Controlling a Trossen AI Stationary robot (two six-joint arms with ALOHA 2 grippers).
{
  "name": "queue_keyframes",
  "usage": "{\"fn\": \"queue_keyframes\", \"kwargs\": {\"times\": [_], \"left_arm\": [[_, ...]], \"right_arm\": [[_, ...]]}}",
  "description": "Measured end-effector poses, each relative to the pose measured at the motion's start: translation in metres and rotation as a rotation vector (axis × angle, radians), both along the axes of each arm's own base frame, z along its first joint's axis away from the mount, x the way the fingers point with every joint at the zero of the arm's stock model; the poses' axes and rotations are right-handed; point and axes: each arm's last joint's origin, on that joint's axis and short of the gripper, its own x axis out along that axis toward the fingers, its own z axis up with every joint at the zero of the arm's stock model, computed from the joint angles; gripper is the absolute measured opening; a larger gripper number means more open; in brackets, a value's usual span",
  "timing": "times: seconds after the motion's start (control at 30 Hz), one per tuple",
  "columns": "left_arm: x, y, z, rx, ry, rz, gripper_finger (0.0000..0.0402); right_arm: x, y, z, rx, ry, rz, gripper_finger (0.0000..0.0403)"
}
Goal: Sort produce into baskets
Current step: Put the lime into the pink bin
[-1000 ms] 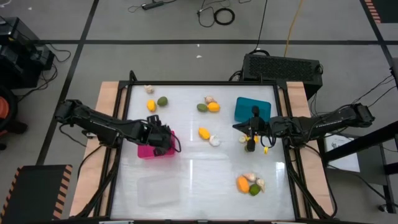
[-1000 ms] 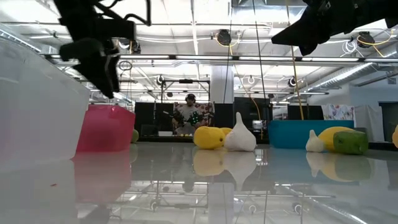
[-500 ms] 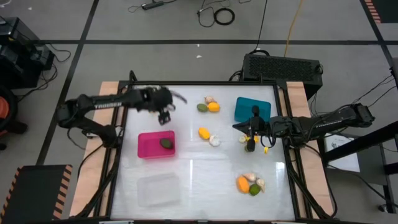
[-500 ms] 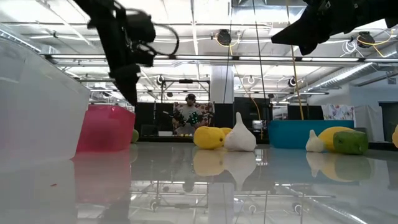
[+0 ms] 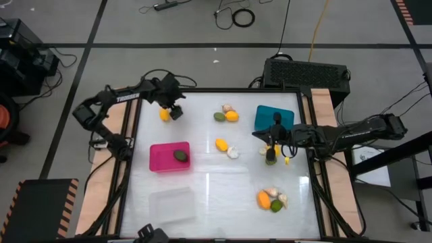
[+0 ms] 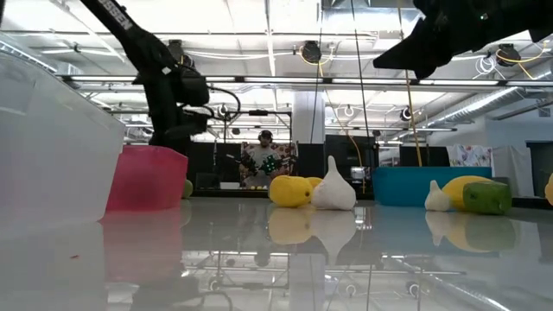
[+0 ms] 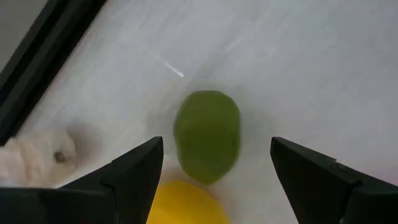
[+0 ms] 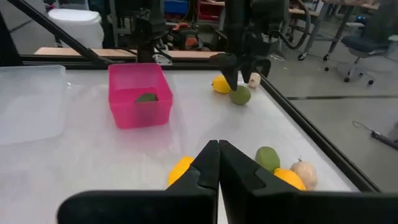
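Left gripper (image 5: 173,110), fingers spread, has left the pink basket (image 5: 169,156), where a green fruit (image 5: 179,155) now lies, and hangs over another green fruit (image 7: 207,135) beside a yellow fruit (image 5: 163,115): one piece sorted, next pick likely. Teal basket (image 5: 273,117) holds nothing visible. Right gripper (image 8: 213,163), fingers pressed together, waits near it. The clear basket (image 8: 28,102) is barely discernible from above.

White lettering runs along the dark left arm (image 5: 128,96) in the high view. It reads "TROSSEN". No other text shows.
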Motion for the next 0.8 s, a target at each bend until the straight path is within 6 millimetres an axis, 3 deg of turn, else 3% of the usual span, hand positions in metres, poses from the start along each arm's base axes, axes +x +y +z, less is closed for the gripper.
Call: {"fn": "queue_keyframes", "kwargs": {"times": [0.2,0.53,0.8], "left_arm": [[0.003,0.005,-0.015,0.004,0.058,-0.014,0.0304],[0.004,0.007,-0.017,0.017,0.063,-0.014,0.0303],[0.006,0.006,-0.017,-0.007,0.028,-0.024,0.0268]], "right_arm": [[0.008,-0.004,-0.010,0.013,0.053,-0.029,0.0000],[0.018,-0.008,-0.025,0.087,0.109,-0.079,0.0000],[0.020,-0.008,-0.026,0.100,0.112,-0.083,0.0000]]}}
